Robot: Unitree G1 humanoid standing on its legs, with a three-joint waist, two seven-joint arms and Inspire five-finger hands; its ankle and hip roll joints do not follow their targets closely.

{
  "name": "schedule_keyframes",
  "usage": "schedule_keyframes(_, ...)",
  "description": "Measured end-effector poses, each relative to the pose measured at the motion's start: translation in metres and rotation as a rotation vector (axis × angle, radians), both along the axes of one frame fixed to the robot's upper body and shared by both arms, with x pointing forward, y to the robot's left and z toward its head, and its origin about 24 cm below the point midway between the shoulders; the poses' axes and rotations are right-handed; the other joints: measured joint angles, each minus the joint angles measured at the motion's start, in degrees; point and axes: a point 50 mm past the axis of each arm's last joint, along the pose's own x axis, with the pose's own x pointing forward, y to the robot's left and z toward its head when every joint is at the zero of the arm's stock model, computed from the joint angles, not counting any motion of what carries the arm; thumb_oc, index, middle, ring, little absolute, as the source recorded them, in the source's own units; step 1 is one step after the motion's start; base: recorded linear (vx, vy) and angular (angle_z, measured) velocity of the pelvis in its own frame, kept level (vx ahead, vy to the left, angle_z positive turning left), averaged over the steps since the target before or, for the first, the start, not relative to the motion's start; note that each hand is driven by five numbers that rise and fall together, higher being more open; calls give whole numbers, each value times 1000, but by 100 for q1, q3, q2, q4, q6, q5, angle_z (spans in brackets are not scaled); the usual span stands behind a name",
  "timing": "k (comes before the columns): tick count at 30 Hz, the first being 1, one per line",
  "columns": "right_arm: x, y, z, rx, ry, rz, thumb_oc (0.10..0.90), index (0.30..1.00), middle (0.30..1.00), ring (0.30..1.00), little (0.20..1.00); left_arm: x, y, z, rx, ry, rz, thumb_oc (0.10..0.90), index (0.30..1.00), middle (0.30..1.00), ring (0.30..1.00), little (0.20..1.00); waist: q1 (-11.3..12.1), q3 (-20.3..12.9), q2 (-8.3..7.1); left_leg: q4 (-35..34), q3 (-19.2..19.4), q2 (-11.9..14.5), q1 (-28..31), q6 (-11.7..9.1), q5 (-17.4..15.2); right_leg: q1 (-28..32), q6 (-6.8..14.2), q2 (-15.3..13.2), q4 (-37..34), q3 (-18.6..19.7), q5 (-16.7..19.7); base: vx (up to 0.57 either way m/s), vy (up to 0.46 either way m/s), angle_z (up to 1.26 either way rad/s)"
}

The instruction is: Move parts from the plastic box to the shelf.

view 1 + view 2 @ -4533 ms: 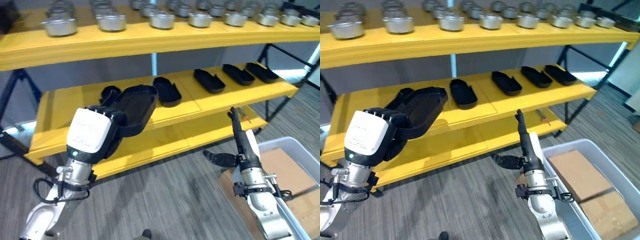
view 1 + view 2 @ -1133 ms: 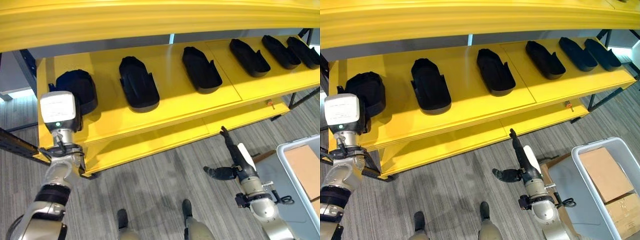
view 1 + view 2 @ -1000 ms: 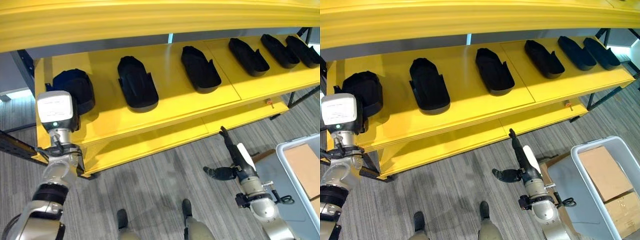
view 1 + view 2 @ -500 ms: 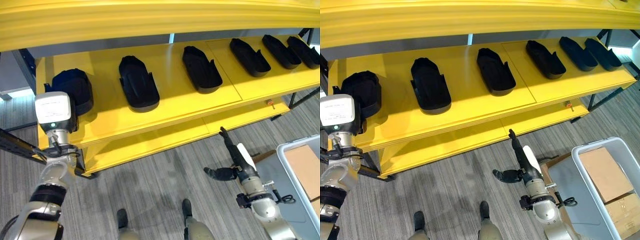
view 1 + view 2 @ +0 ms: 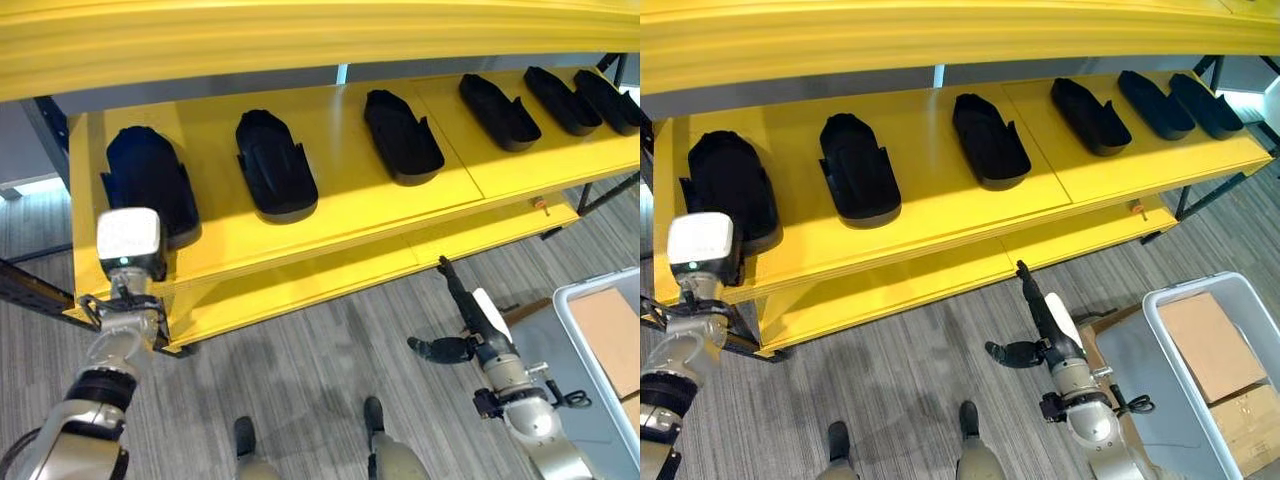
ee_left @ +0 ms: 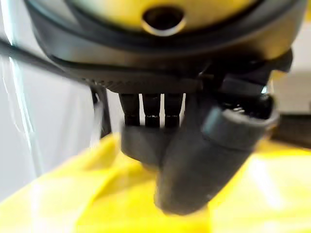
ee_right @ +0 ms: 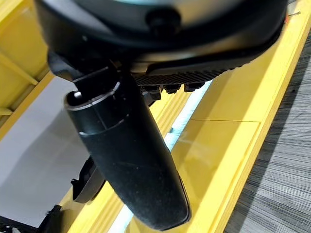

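Note:
Several black moulded parts lie in a row on the yellow middle shelf (image 5: 330,215). The leftmost part (image 5: 150,185) rests flat near the shelf's left end. Just in front of and below it, at the shelf's front edge, is my left hand (image 5: 128,245). In the left wrist view my left hand (image 6: 204,160) has relaxed fingers and holds nothing. My right hand (image 5: 472,312) hangs over the floor before the lower shelf, fingers pointing forward, thumb out, empty. The plastic box (image 5: 1162,305) stands on the floor at the lower right.
Cardboard boxes (image 5: 1202,345) lie inside the plastic box. A lower yellow shelf (image 5: 330,282) juts out under the middle one, with a small orange item (image 5: 540,207) on it. The top shelf's front edge (image 5: 300,40) overhangs. A black frame bar (image 5: 35,290) sticks out at the left.
My left hand has lowered the leftmost part onto the shelf, where it now lies flat. The right hand has also moved lower.

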Motion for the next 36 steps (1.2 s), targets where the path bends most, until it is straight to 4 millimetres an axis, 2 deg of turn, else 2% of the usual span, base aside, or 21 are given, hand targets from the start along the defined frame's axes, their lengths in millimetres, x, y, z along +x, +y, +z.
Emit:
schedule_keyframes(17,-1,-2,-3,-5,37,12,900,1000,1000,1000,1000,-21,12,7,30,134,-49,900,1000,1000,1000,1000,57,36,39,-1,-77,-3,15,1,0,62,3,-9,-2,-60,-12,2,-2,1)
schedule_keyframes(24,0,-8,0,-7,29,-12,900,1000,1000,1000,1000,-26,10,13,42,116,-80,900,1000,1000,1000,1000,163,37,43,-1,-107,-6,58,1,0,144,1,-16,-2,-123,-32,5,0,3)
schedule_keyframes(30,0,-5,-1,10,28,-15,900,1000,1000,1000,1000,-26,10,18,50,103,-82,900,1000,1000,1000,1000,202,32,50,0,-187,-15,63,3,0,199,4,-24,-2,-160,-43,13,3,6)
schedule_keyframes(36,0,-5,-1,15,27,-16,900,1000,1000,1000,1000,-30,10,35,95,59,-107,900,1000,1000,1000,1000,211,27,54,0,-189,-18,123,4,2,250,5,-27,-1,-159,-44,0,0,0)
